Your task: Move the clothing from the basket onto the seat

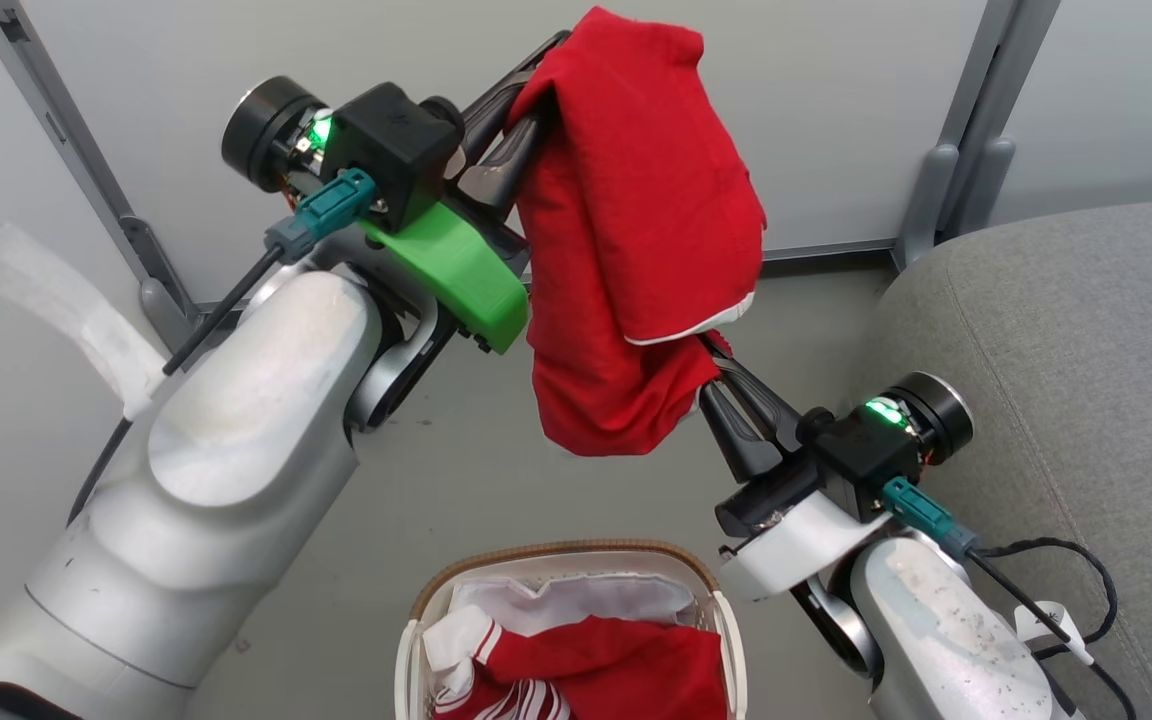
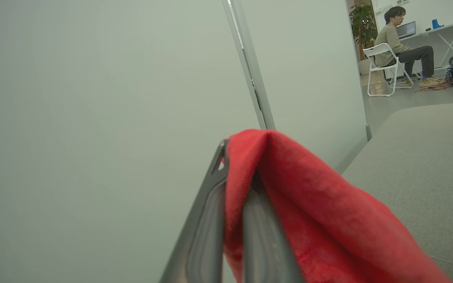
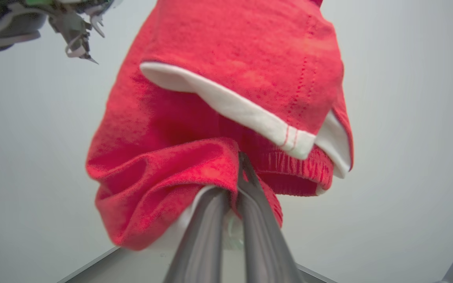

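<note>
While the left claw (image 1: 536, 95) and right claw (image 1: 718, 368) pinch the red garment (image 1: 636, 230), it hangs limp and light; bunched folds likely hold best.

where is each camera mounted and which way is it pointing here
Head view: on the robot's head, looking forward and down; both pale forearms show, the left claw and right claw holding a red garment, the basket at the bottom edge, the seat at right.
Left wrist view: on the left wrist, looking along its own fingers toward a pale partition, a seated person far off.
Right wrist view: on the right wrist, looking along its own fingers up at the hanging garment.
Shared: all three show the red garment, pinched by both claws.
</note>
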Available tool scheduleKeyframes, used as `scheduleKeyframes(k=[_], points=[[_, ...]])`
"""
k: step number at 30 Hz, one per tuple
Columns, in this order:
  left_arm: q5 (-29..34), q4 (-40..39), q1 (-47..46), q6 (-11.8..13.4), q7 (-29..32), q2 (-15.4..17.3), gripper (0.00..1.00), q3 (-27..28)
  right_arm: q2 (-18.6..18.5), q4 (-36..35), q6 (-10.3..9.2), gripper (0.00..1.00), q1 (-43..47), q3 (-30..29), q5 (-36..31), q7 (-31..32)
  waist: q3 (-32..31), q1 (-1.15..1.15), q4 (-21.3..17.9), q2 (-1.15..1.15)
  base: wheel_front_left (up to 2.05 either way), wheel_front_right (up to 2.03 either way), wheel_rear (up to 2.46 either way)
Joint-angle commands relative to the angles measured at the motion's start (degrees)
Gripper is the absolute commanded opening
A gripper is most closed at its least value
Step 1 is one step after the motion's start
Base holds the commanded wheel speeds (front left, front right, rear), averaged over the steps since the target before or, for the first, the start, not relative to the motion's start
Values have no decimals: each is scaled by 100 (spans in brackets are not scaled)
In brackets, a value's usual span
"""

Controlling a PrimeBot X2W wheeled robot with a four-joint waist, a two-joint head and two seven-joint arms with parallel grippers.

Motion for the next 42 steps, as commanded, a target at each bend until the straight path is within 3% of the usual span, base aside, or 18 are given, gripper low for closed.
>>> scheduleKeyframes(k=[1,7,8,9,10,11,12,22,42], points=[[-55,34,128,41,-54,38,0,35,-19,13,-6,0,-97,-20,36,-28,7,0,-3,0,0,0,0],[-339,165,467,88,-180,46,0,165,-19,33,-6,0,-92,-93,33,-28,31,0,-16,0,0,0,0],[-381,180,541,102,-234,42,7,193,-20,37,-6,0,-87,-122,25,-28,31,0,-17,0,0,0,0],[-447,201,629,124,-278,25,36,221,-19,44,-6,0,-87,-151,18,-28,33,0,-17,0,0,0,0],[-503,221,708,141,-313,11,51,246,-18,50,-6,0,-87,-174,14,-28,33,0,-19,0,0,0,0],[-549,238,791,156,-367,-2,72,274,-19,53,-6,0,-88,-201,6,-28,33,0,-21,0,0,0,0],[-612,261,903,175,-416,-25,100,315,-20,62,-6,0,-91,-237,-10,-28,33,0,-25,0,0,0,0],[-716,469,2052,189,-723,-103,100,437,-19,106,-6,0,-73,-620,-139,-28,63,0,-45,0,0,0,0],[-2,514,3618,-2,-746,-543,100,791,-19,185,-6,0,227,-1470,-442,-28,139,0,-225,0,0,0,0]])
